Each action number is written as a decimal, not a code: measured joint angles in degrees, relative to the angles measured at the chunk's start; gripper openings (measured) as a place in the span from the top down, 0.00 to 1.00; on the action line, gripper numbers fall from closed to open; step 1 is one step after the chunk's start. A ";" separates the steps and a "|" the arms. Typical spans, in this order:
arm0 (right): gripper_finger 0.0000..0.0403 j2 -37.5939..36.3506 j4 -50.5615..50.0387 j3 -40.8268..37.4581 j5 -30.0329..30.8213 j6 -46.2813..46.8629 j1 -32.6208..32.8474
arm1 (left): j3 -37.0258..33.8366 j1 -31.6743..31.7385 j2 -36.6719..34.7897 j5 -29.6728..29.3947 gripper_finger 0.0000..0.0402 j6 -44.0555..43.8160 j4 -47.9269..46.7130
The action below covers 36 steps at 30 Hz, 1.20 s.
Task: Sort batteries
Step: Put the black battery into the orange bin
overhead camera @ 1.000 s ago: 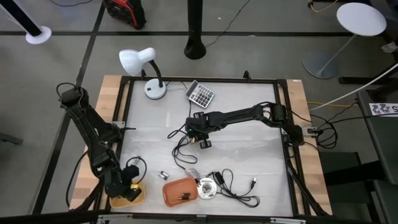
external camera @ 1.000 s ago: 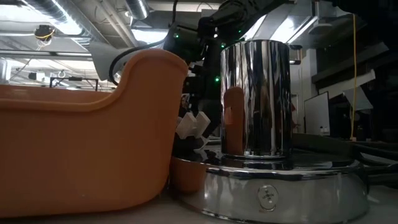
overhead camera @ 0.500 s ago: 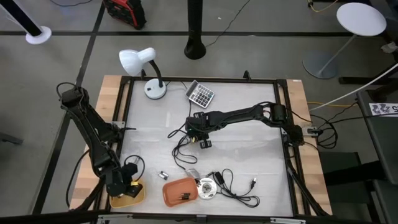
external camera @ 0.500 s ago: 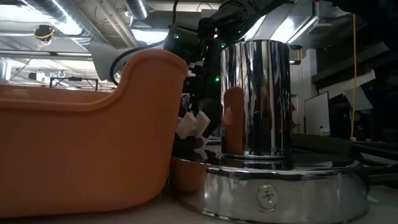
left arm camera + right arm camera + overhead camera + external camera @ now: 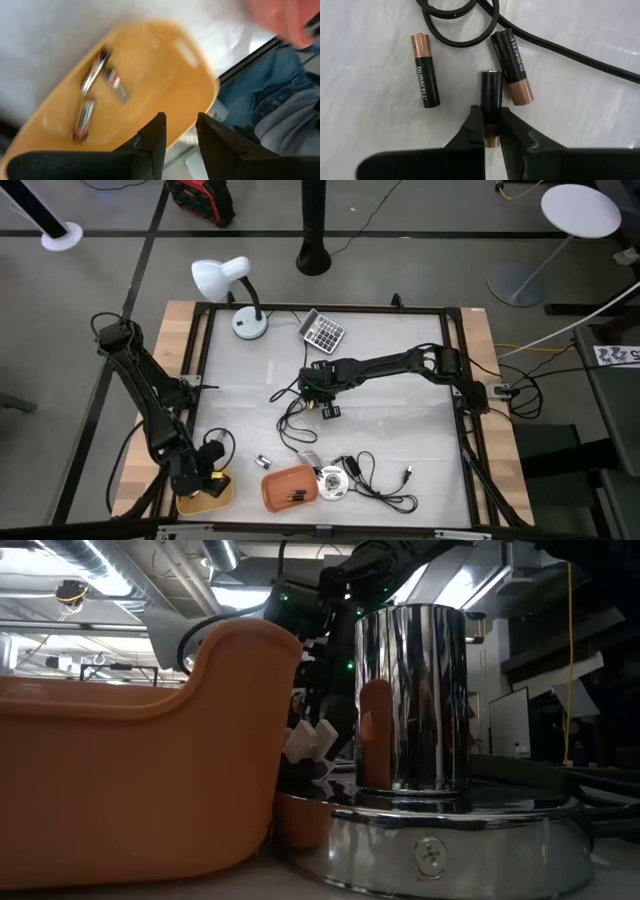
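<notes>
Right gripper (image 5: 490, 131): at table centre, fingers clamped on one black-and-copper battery (image 5: 490, 102), pinched across its lower half. Seen from above at (image 5: 322, 402).

Loose batteries on the white table (image 5: 400, 420): one at 10 o'clock of the held cell (image 5: 425, 70), one touching or just beside it at 2 o'clock (image 5: 512, 65). A black cable (image 5: 560, 47) loops past at 12 o'clock.

Left gripper (image 5: 179, 131): at the table's 7 o'clock corner, above the yellow tray (image 5: 150, 65); fingers apart, holding nothing. Seen from above at (image 5: 210, 476). The yellow tray holds three batteries (image 5: 95, 70), blurred.

Orange tray (image 5: 290, 488): at 6 o'clock edge, several thin dark batteries (image 5: 297, 497) inside. Two small silvery batteries (image 5: 263, 462) lie at its 10 o'clock.

Calculator (image 5: 323, 332) and white lamp (image 5: 222, 277): toward 12 o'clock.
</notes>
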 joint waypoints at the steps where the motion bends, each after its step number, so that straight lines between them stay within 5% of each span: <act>1: 0.96 0.00 0.02 0.02 0.00 0.00 0.00 | 0.00 0.00 0.00 -1.76 0.76 0.94 0.00; 15: 0.95 0.37 -6.67 3.75 -0.91 2.01 0.17 | 0.00 0.02 0.00 -15.73 0.80 9.64 -0.24; 21: 0.95 0.31 -9.81 6.66 -6.28 1.99 0.17 | 0.02 0.02 0.00 -19.71 0.80 12.15 -1.80; 36: 0.95 0.17 -14.01 14.99 -14.51 1.73 5.53 | 0.02 2.68 -0.04 -20.69 0.80 -2.37 -19.21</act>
